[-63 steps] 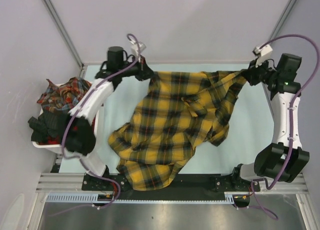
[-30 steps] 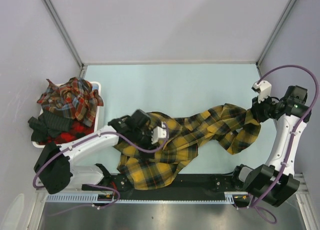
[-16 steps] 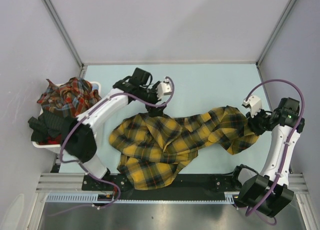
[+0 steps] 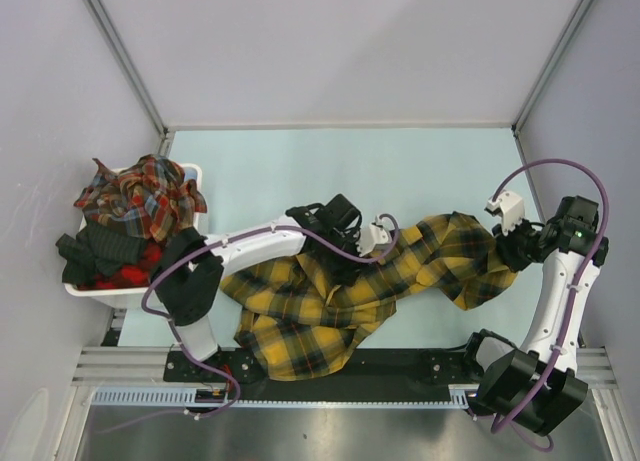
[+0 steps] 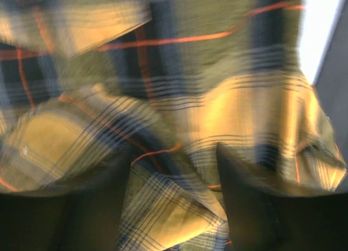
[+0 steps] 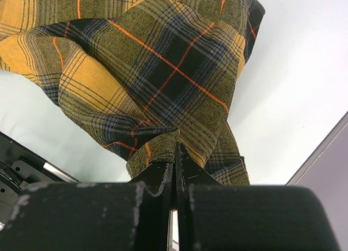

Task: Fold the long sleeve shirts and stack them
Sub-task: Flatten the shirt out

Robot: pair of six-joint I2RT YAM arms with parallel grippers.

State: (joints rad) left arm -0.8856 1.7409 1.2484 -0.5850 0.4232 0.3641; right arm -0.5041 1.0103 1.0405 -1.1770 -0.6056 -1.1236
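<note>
Pale-green table (image 4: 300, 171) carries the mustard plaid shirt (image 4: 330, 291), bunched from centre to right. It looks soft, light and limp, best taken at the collar or shoulders. White bin (image 4: 195, 173), left, holds red plaid shirts (image 4: 140, 196). Right gripper (image 6: 175, 153) is clamped on a fold. Left gripper (image 5: 174, 153) is parted over the cloth, with no grip evident.

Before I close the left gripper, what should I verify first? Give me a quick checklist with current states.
1. Hold by the right gripper on the yellow plaid shirt: ok, shut on a fold.
2. Opening of the left gripper over the shirt: ok, open.
3. Cloth seated between its jaws: cannot tell, wrist view blurred.
4. Shirt spread flat: not ok, bunched and twisted.
5. Shirt fully on the table: not ok, hem hangs over the near edge.
</note>
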